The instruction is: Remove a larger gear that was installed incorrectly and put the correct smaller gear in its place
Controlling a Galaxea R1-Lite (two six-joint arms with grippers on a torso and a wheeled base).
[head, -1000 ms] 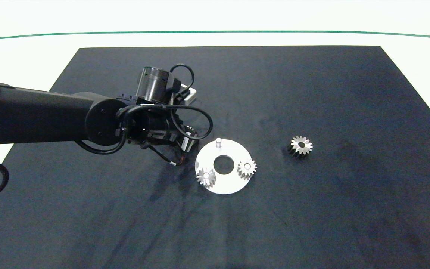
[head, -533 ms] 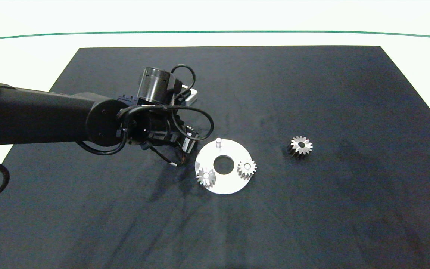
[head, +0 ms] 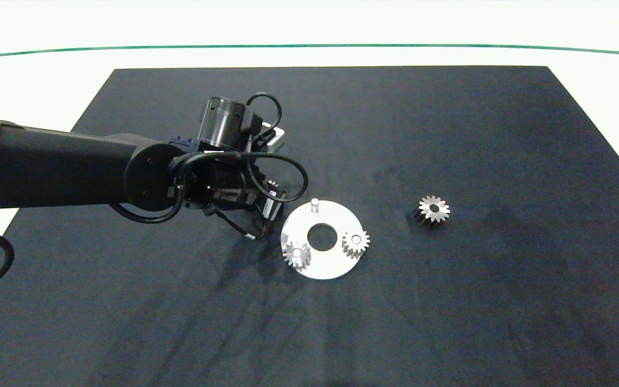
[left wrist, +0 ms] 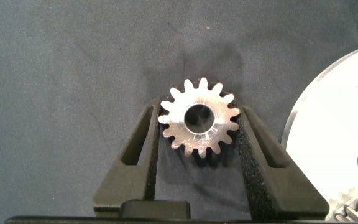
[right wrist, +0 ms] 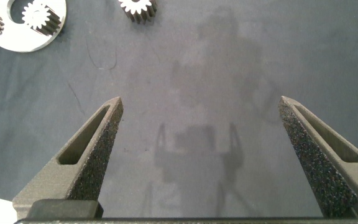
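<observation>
The left gripper (left wrist: 198, 109) is clamped on the smaller silver-faced, stubby-toothed gear (left wrist: 199, 124), just beside the round white plate (head: 324, 269). The larger pointed-tooth gear (head: 433, 209) lies on the dark mat (head: 449, 134), apart from the plate. The right gripper (right wrist: 201, 101) hangs spread open.

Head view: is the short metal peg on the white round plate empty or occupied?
Empty: the metal peg stands bare on the white plate; the left gripper holds the small stubby-toothed gear beside it.

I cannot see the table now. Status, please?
Left gripper shut on small gear, beside plate. Right gripper open, idle. Large gear off, on mat. Peg bare, nothing in way.
</observation>
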